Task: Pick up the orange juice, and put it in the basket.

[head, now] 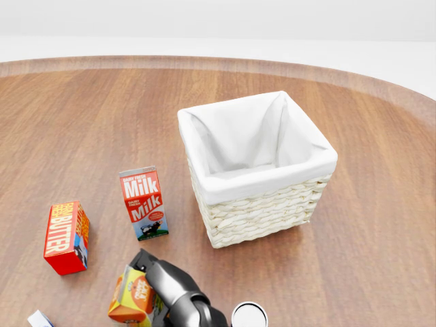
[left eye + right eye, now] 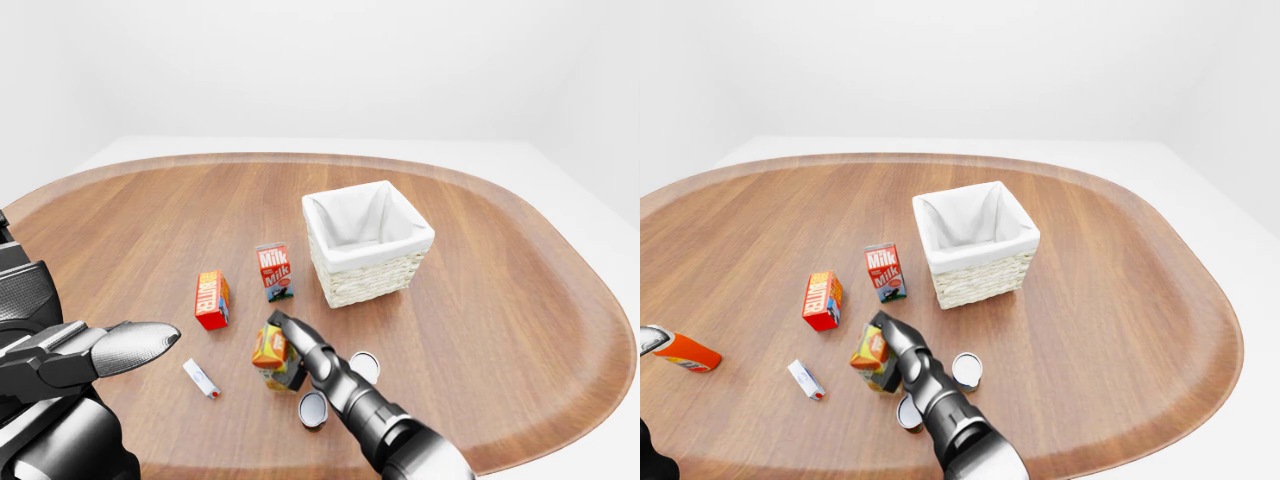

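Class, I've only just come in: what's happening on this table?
A simulated humanoid is after the juice carton. Its right hand is against the tilted carton, though the grip itself is hidden. The basket stands empty further up the table, so nothing is in it yet. The milk and butter stand untouched. The left hand hovers idle, fingers open.
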Robot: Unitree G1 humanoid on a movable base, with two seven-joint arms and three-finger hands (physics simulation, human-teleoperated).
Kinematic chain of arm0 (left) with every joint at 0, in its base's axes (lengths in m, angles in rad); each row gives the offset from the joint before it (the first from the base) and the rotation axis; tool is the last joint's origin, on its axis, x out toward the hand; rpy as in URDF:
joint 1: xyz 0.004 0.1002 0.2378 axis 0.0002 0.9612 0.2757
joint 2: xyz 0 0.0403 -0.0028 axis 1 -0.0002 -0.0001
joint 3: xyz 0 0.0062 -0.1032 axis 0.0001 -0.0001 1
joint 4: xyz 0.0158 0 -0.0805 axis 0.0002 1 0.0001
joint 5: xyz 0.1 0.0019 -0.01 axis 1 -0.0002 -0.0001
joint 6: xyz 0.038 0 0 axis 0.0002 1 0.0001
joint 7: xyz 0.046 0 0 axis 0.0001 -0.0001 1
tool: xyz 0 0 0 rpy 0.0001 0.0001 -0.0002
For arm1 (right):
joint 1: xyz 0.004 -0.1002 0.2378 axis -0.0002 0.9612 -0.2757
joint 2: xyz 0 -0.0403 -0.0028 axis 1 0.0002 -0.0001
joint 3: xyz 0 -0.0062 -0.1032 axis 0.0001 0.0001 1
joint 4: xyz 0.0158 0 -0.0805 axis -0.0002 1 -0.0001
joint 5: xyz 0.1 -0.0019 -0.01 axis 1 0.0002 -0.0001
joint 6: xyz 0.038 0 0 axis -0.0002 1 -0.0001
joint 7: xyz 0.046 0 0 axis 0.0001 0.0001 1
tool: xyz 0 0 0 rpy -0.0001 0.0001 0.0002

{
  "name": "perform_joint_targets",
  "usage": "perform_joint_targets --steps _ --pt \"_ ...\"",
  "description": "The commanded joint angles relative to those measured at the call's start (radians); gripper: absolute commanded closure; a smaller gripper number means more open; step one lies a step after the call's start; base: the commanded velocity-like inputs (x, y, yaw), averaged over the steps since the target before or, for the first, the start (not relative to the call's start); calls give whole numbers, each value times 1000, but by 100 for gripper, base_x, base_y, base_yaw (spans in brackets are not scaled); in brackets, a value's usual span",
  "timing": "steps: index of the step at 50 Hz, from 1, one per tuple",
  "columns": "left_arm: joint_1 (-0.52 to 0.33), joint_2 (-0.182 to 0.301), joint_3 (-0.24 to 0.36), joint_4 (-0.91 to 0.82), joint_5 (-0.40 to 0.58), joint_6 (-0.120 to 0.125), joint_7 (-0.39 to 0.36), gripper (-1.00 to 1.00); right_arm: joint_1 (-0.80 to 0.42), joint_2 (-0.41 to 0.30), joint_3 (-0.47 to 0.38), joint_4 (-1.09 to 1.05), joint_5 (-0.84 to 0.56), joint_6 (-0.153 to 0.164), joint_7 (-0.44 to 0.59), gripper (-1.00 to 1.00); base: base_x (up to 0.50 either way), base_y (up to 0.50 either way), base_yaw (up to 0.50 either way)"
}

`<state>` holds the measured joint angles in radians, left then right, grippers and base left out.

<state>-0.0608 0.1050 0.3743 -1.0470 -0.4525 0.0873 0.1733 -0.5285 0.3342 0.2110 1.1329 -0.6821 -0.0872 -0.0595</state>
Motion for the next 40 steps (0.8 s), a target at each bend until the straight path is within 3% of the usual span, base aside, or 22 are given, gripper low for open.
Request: perform_joint_targets --steps 1,40 --pt "0 0 0 0 0 0 0 -100 -20 -2 -6 -78 32 0 -64 100 0 0 0" --pt "0 0 0 0 0 0 0 -100 13 8 36 -357 51 0 41 100 0 0 0"
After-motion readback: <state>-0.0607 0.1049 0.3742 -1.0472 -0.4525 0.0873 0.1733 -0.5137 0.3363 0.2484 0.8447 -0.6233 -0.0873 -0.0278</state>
